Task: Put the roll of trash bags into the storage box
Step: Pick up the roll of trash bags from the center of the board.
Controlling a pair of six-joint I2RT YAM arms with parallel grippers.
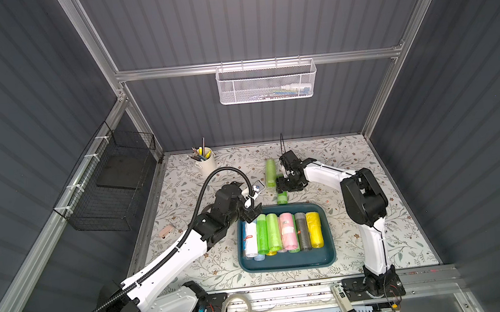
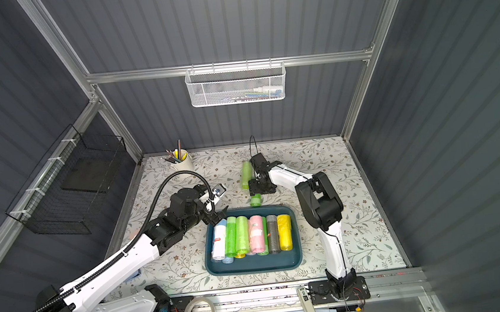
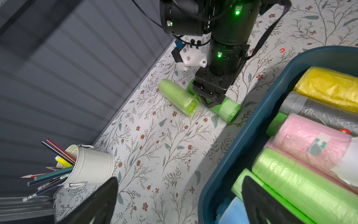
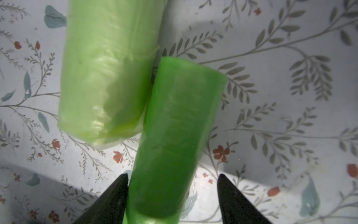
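Observation:
A bright green roll of trash bags (image 1: 282, 197) (image 2: 255, 200) (image 4: 174, 135) lies on the floral table just behind the storage box (image 1: 286, 265) (image 2: 252, 267), a dark teal tray holding several rolls. My right gripper (image 1: 288, 185) (image 4: 172, 176) straddles this roll from above. It is open: one finger touches the roll and a gap shows at the other. A paler green roll (image 1: 270, 173) (image 4: 108, 73) lies against it. My left gripper (image 1: 250, 213) (image 3: 180, 180) hangs open and empty over the box's far left corner.
A white cup of pencils (image 1: 205, 162) stands at the back left. A white mesh basket (image 1: 265, 83) hangs on the back wall and a black wire basket (image 1: 112, 184) on the left wall. A tape roll (image 1: 236, 310) lies at the front rail.

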